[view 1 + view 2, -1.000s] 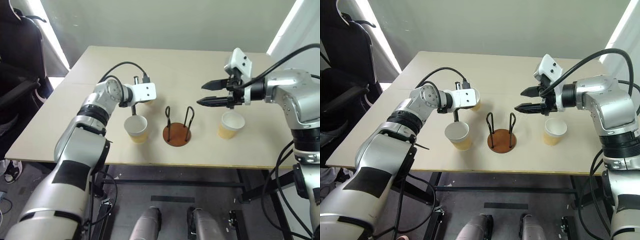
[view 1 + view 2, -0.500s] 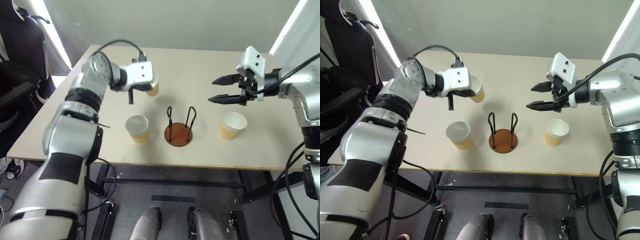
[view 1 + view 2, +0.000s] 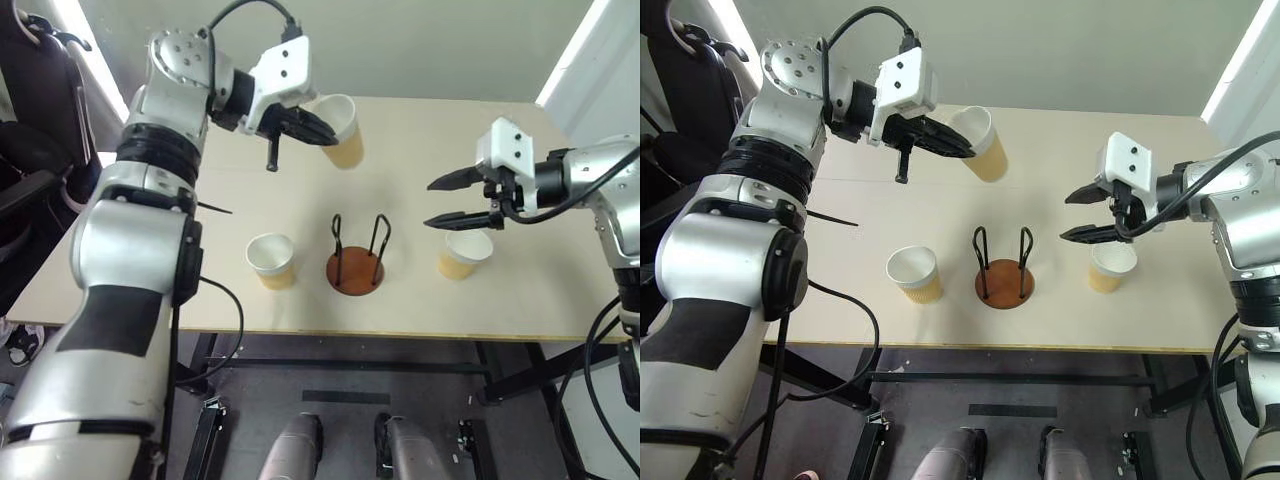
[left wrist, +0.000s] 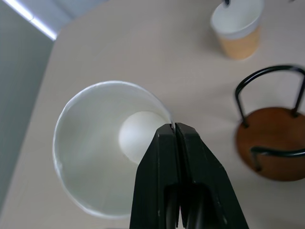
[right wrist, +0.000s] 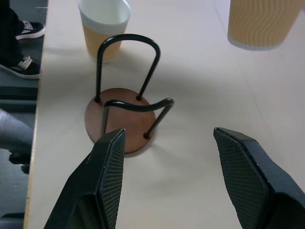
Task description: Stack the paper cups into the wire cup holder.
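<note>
The left gripper (image 3: 958, 150) pinched a paper cup (image 3: 980, 142) by its rim, lifted above the table (image 3: 420, 130). Best to level it over the wire cup holder (image 3: 355, 262) near the front edge, then lower between the loops. The right gripper (image 3: 440, 203) hung partly open, empty.

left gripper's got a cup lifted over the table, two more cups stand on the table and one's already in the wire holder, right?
Not quite: the wire cup holder is empty, as the left eye view shows. The rest holds: the left gripper holds a lifted cup, and two cups stand on the table.

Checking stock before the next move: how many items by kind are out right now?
Cups: 3, one held in the left hand, one left of the holder, one right of it
Holder: 1
Total: 4
</note>
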Tool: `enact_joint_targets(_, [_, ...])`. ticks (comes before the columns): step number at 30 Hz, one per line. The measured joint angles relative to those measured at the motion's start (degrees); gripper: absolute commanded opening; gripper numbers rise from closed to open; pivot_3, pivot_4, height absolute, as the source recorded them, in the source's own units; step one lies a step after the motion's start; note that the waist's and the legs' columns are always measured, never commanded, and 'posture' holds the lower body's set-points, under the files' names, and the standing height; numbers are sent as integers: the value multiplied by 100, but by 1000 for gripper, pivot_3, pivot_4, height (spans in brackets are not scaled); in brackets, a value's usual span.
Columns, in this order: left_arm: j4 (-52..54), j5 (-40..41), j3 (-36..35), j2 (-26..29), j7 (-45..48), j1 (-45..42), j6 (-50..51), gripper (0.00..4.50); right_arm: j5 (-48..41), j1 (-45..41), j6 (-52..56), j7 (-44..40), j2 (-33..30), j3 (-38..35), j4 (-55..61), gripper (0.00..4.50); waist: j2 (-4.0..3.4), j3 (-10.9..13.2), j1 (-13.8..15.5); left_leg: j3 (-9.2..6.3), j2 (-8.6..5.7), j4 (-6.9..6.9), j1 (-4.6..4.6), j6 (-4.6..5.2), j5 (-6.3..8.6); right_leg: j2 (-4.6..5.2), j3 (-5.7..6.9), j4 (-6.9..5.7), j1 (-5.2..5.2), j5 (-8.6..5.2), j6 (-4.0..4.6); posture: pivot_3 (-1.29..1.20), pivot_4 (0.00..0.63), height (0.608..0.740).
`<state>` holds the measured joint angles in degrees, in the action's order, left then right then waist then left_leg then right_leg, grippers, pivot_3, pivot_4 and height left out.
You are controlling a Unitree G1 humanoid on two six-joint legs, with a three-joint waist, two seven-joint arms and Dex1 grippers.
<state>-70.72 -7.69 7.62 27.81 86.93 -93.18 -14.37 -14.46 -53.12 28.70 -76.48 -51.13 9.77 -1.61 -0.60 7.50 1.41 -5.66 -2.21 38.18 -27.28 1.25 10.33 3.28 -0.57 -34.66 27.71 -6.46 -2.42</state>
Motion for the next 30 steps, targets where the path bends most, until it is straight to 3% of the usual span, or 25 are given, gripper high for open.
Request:
enact_joint_targets(5, [464, 509, 126, 19, 309, 59, 429, 33, -27, 32, 219, 14, -26, -3, 228, 2951, 0, 0, -1, 12, -4, 9, -3, 11, 7, -1, -2, 0, 1, -2, -5, 0, 150, 740])
enact_joint_targets(20, [2435, 2931, 2061, 753, 360, 456, 1987, 33, -222, 419, 636, 533, -15, -207, 880, 2951, 0, 0, 5, 15, 2, 56, 1, 15, 7, 7, -15, -24, -9, 14, -16, 0, 150, 740])
enact_joint_targets(30, [2973, 3676, 3178, 1309, 363, 479, 2187, 33, -323, 544, 805, 699, -22, -258, 1084, 2951, -2, 1, 0, 15, -1, 69, 7, 16, 7, 0, -20, -23, -22, 12, -29, 0, 150, 740])
